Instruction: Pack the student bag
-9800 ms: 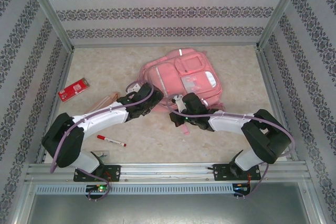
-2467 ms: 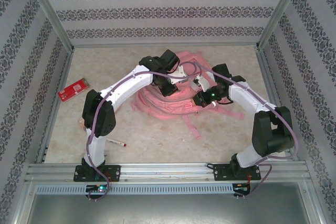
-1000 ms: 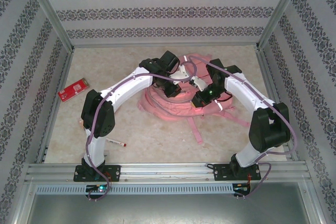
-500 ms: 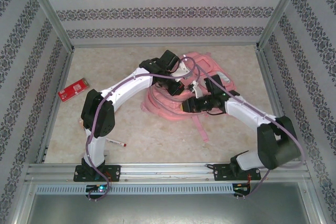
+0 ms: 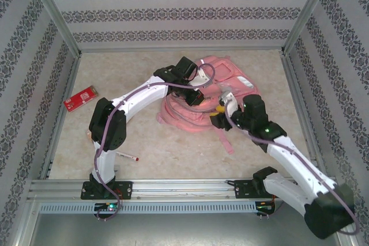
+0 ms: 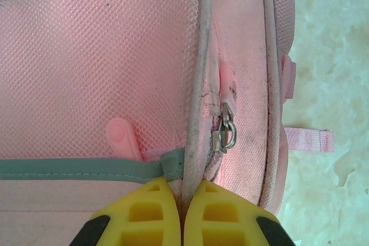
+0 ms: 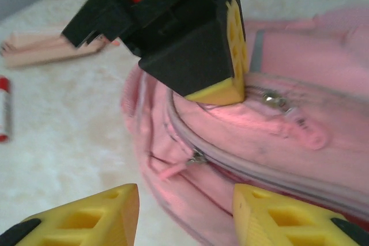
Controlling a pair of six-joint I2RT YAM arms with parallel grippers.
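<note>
The student bag (image 5: 228, 82) lies mid-table (image 5: 115, 73), a little toward 1 o'clock. Its long axis runs roughly from 8 to 2 o'clock, and a loose strap (image 5: 226, 137) trails toward 5. The left gripper (image 6: 183, 197) is pinched tight on the bag's piped seam (image 6: 197, 84). The right gripper (image 7: 184, 203) hangs at the bag's near edge, fingers parted, holding nothing.
</note>
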